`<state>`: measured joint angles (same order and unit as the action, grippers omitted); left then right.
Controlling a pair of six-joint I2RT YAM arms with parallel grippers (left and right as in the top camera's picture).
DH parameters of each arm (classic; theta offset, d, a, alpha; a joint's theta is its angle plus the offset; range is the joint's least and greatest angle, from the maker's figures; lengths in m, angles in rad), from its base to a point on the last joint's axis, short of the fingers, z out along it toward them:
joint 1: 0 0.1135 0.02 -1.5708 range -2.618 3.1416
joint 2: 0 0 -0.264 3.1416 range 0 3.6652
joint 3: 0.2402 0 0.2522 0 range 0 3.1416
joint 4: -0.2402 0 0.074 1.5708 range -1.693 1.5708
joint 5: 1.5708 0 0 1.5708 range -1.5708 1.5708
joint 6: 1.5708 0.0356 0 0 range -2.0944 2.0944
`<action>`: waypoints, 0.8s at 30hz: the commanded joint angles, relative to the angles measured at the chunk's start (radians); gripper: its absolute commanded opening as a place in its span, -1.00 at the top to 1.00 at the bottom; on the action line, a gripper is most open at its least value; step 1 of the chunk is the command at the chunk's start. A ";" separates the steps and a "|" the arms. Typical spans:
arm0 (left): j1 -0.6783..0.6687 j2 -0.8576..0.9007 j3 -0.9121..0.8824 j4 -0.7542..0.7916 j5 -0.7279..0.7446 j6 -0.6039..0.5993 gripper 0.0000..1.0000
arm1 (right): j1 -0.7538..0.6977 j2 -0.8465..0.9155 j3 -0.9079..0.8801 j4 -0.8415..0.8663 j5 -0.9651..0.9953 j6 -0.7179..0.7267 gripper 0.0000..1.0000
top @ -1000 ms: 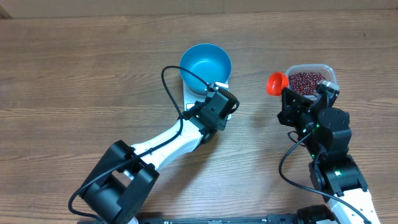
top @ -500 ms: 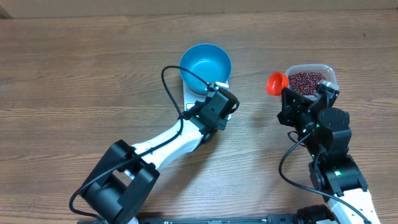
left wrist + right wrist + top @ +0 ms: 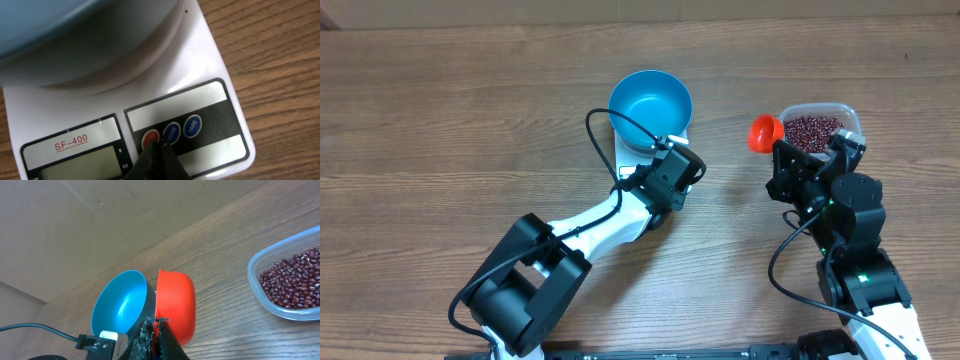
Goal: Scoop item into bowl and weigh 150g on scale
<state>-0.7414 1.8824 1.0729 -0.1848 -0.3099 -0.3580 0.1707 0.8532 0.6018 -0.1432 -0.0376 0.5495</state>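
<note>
The blue bowl point(image 3: 651, 104) stands empty on the white scale point(image 3: 626, 152). My left gripper point(image 3: 682, 166) is shut over the scale's front panel. In the left wrist view its tip point(image 3: 157, 148) rests on the red button of the scale point(image 3: 212, 70), below the bowl point(image 3: 60, 30). My right gripper point(image 3: 786, 158) is shut on the handle of an orange scoop point(image 3: 766, 132), held in the air left of the beans point(image 3: 813, 130). In the right wrist view the scoop point(image 3: 176, 305) shows its outer side beside the bowl point(image 3: 120, 304), above the gripper point(image 3: 156, 324). The beans point(image 3: 295, 277) lie to the right.
A clear plastic tub point(image 3: 851, 116) holds the beans at the back right; its rim point(image 3: 257, 287) shows in the right wrist view. A black cable point(image 3: 605, 130) loops from the left arm beside the bowl. Bare wooden table point(image 3: 440, 120) stretches to the left.
The left arm's lower links have swung a little to the right while its gripper tip stays on the scale's panel. The right arm and scoop have not moved.
</note>
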 commanded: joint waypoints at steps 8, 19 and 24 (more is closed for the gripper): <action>0.003 0.008 -0.006 0.004 -0.045 0.022 0.92 | -0.003 0.000 0.026 0.007 -0.002 -0.004 0.93; 0.003 0.008 -0.006 0.005 -0.037 0.022 0.92 | -0.003 0.000 0.026 0.007 -0.002 -0.004 0.93; 0.003 0.008 -0.006 0.006 -0.040 0.022 0.92 | -0.003 0.000 0.026 0.007 -0.002 -0.004 0.93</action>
<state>-0.7414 1.8824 1.0729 -0.1852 -0.3336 -0.3580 0.1707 0.8539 0.6018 -0.1432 -0.0380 0.5495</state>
